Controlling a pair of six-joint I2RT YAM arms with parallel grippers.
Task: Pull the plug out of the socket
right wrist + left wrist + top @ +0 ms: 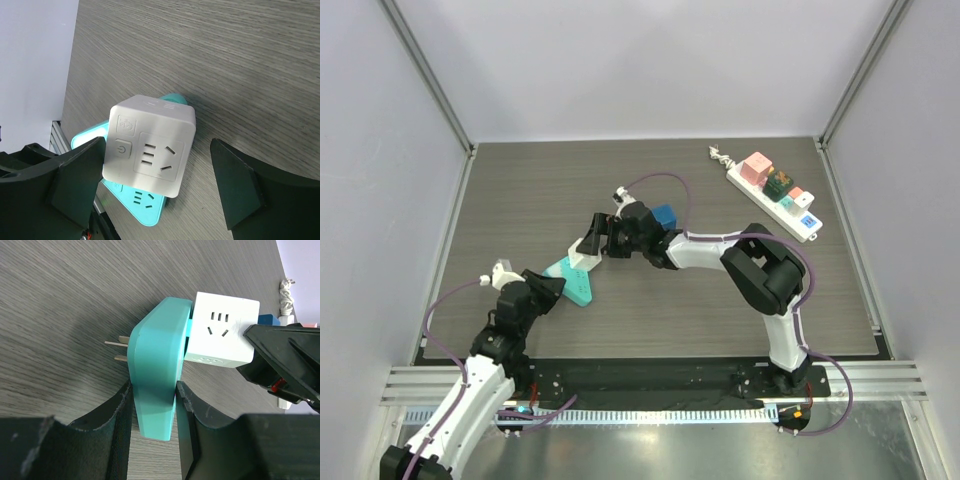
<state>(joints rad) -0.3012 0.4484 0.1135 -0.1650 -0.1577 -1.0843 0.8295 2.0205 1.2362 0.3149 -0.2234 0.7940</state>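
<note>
Mid-table, left of centre | teal socket block [155,365] held above table [670,310], white cube plug [222,332] seated against it | left gripper [154,390] clamped on teal block's sides | right gripper [157,150] spread wide, straddling the cube, arm stretched leftward | power strip [775,195] far right holds coloured plugs

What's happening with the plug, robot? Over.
Left gripper clamped on teal adapter. Right gripper open, straddling white cube. Cube not yet pulled off. Power strip well clear.
</note>
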